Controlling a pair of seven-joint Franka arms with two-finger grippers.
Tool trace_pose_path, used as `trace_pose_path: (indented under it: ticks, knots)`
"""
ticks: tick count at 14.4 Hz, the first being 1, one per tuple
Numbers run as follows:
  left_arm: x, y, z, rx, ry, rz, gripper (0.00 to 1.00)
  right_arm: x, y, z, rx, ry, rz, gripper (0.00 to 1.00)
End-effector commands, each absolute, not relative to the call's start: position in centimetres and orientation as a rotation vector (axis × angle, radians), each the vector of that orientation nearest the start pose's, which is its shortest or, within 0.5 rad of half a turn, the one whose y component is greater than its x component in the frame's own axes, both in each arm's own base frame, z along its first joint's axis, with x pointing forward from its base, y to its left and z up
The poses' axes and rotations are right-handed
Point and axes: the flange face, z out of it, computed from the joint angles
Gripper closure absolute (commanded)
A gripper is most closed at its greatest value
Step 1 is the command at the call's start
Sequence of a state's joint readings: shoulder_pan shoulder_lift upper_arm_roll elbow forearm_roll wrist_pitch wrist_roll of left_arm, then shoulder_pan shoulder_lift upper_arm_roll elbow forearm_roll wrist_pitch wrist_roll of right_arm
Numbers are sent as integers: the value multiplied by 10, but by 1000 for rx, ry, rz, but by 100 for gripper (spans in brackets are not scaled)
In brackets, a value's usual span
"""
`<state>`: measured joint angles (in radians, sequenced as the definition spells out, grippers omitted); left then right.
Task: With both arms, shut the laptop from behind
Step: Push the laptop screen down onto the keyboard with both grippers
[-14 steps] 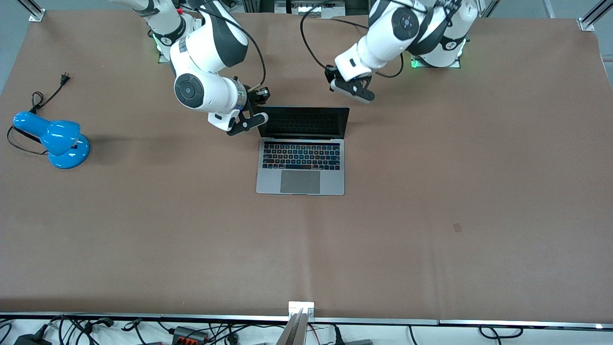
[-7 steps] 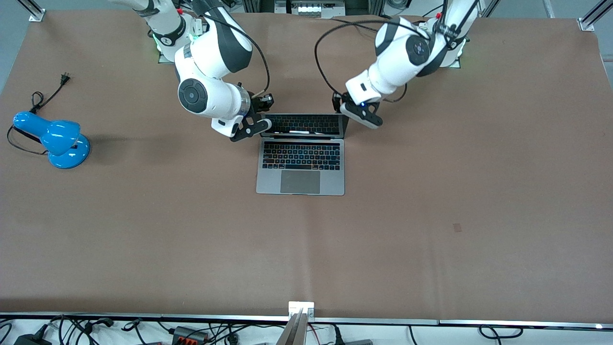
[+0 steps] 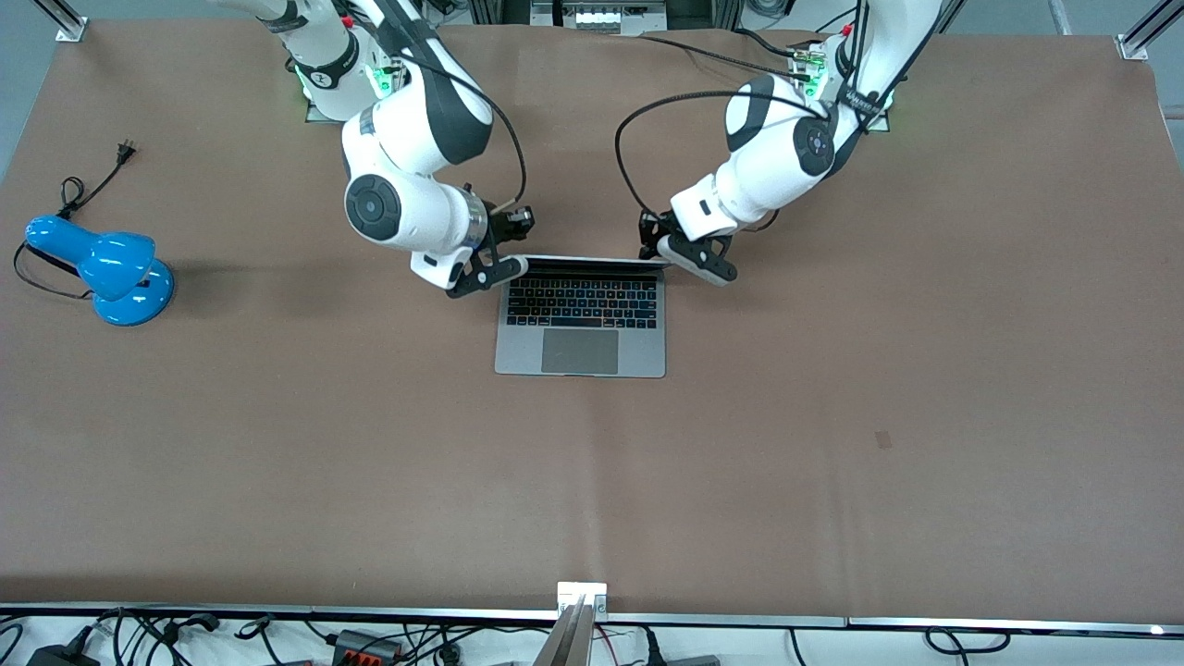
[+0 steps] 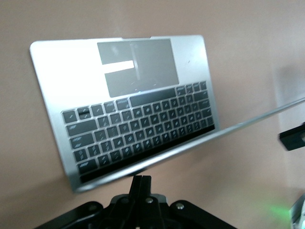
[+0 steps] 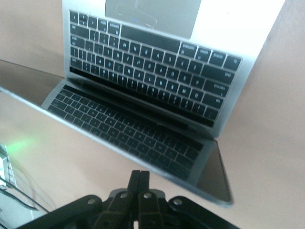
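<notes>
The silver-grey laptop lies mid-table with its lid about upright behind the black keyboard, so I see the lid nearly edge-on. My right gripper is shut and sits against the lid's upper edge at the corner toward the right arm's end. My left gripper is shut and sits at the other lid corner. The left wrist view shows shut fingertips just at the lid's edge, with the keyboard beyond it. The right wrist view shows shut fingertips by the screen.
A blue desk lamp with its black cord and plug lies toward the right arm's end of the brown table. Loose cables run along the table's front edge.
Both grippers have moved toward the front camera against the lid. The lid has swung from wide open to about upright.
</notes>
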<state>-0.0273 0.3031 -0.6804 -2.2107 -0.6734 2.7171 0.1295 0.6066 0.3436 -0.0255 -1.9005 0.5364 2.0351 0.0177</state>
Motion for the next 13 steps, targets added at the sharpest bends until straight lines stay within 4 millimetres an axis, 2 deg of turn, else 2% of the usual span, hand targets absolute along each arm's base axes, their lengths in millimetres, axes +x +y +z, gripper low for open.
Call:
trace_pose_path:
  ticks: [1, 3, 6, 10, 13]
  knots:
    - [482, -350, 279, 2518, -229, 95, 99, 512, 361, 309, -2717, -347, 426, 100]
    - [498, -345, 266, 2508, -235, 130, 99, 526, 356, 303, -2729, -326, 413, 100]
    - [514, -346, 251, 2488, -202, 137, 99, 548, 361, 283, -2767, -347, 397, 100]
    - [548, -340, 219, 2467, -122, 134, 99, 582, 354, 246, -2807, -308, 383, 100]
    - [553, -343, 192, 2466, -89, 153, 99, 593, 355, 213, -2832, -289, 314, 100]
